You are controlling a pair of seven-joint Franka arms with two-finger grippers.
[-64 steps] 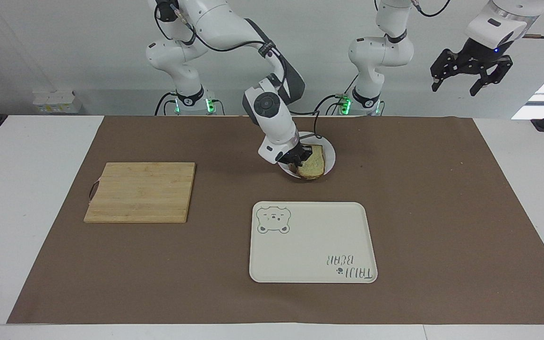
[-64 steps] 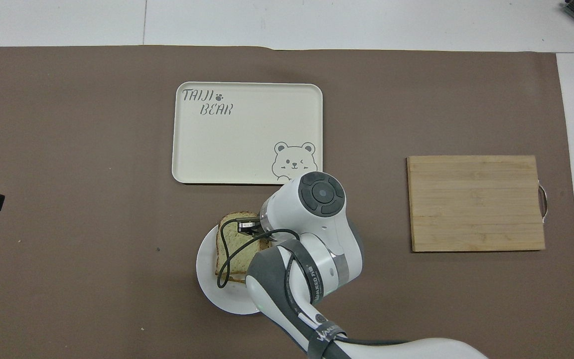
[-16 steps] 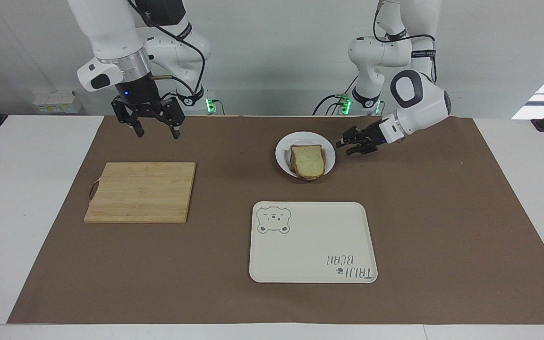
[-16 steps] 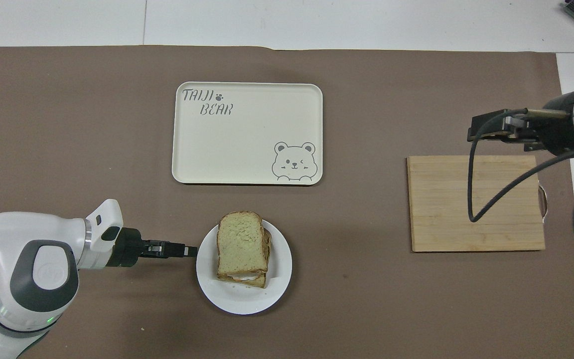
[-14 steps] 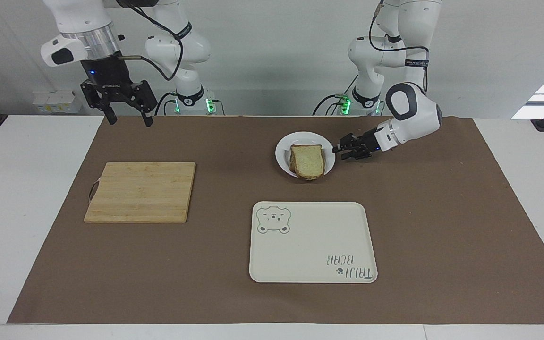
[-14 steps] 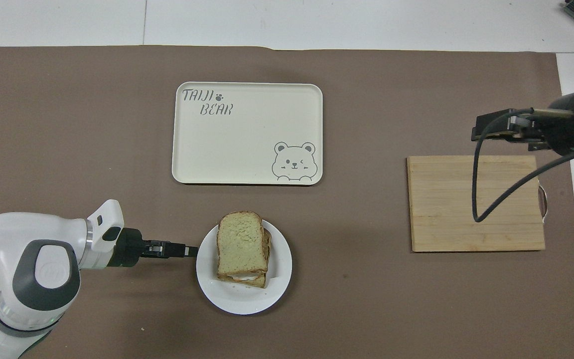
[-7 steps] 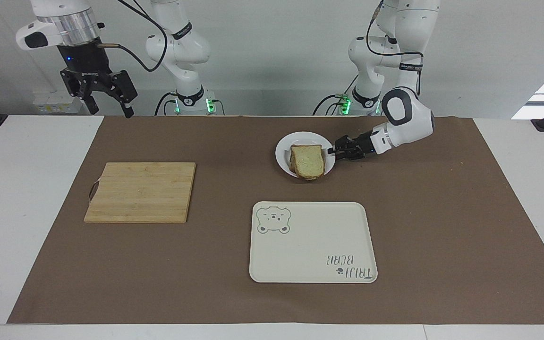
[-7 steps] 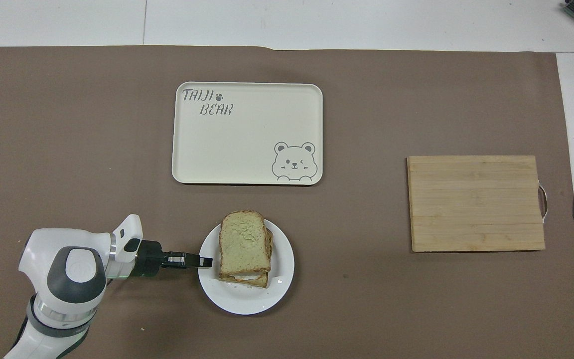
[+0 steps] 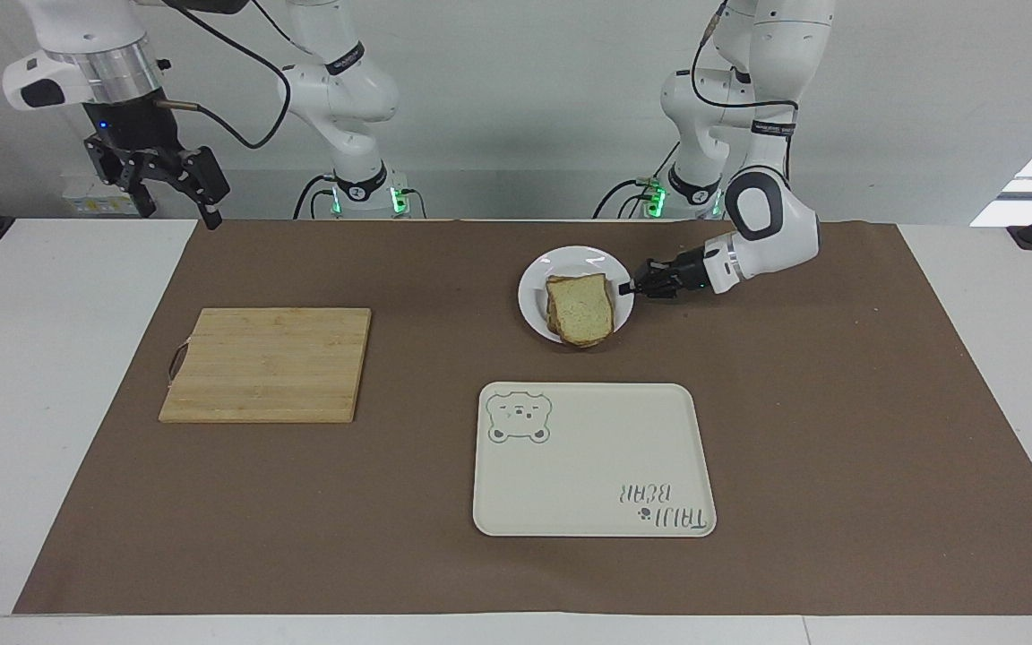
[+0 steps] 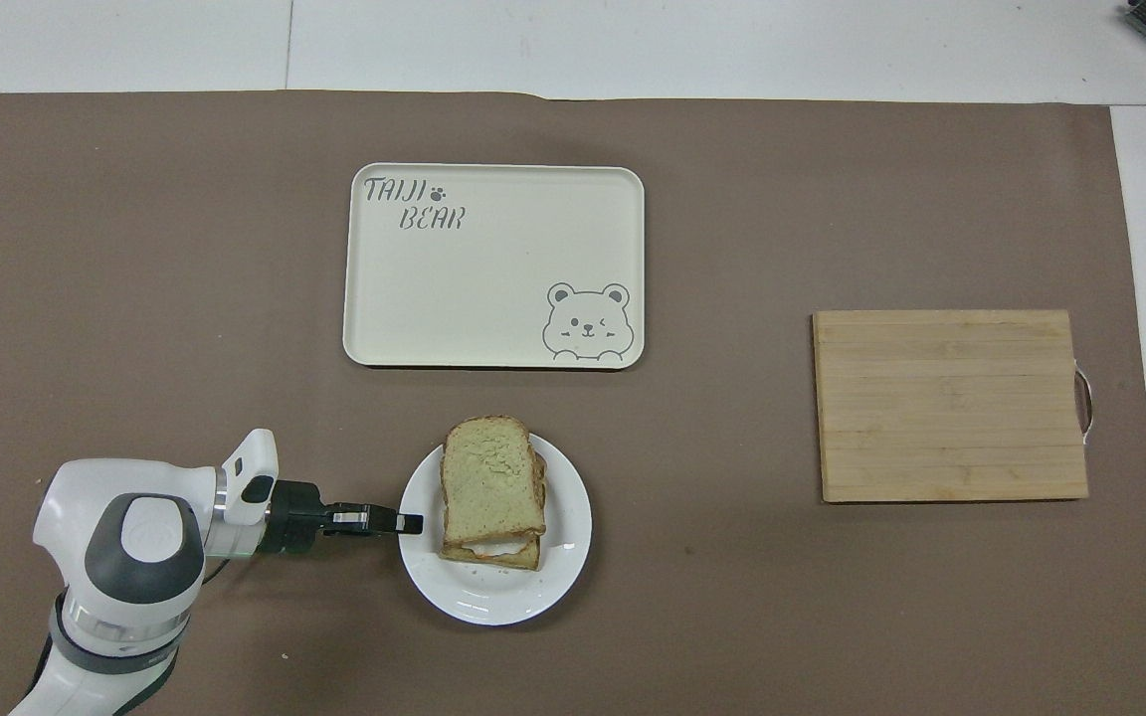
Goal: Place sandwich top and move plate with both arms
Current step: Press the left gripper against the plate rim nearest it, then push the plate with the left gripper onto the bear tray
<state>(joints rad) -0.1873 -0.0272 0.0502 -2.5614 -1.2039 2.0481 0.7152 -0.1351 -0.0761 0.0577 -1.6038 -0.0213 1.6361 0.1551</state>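
White table (image 9: 59,376) under a brown mat (image 9: 838,403) filling most of the frame in both views. Cream bear-print tray (image 9: 594,460) at lower centre of the facing view, upper centre of the overhead view (image 10: 493,266); nothing on it. Wooden board (image 9: 267,364) at mid left of the facing view, mid right of the overhead (image 10: 951,405). Plate (image 9: 534,300) just above centre in the facing view, lower centre in the overhead (image 10: 493,597), well apart from the tray. Sandwich top (image 9: 580,307) lying flat on the stacked sandwich on that plate, rounded end toward the tray, slightly offset from the slice below in the overhead (image 10: 490,478). Left pincer (image 9: 631,288) low at the plate's rim on the left-arm side, reaching in level, tips at the rim in the overhead (image 10: 410,522); clamped on the plate's edge, fingers together. Right pincer (image 9: 177,195) raised at upper left of the facing view, over the table's edge near the mat corner, fingers spread apart, holding nothing.
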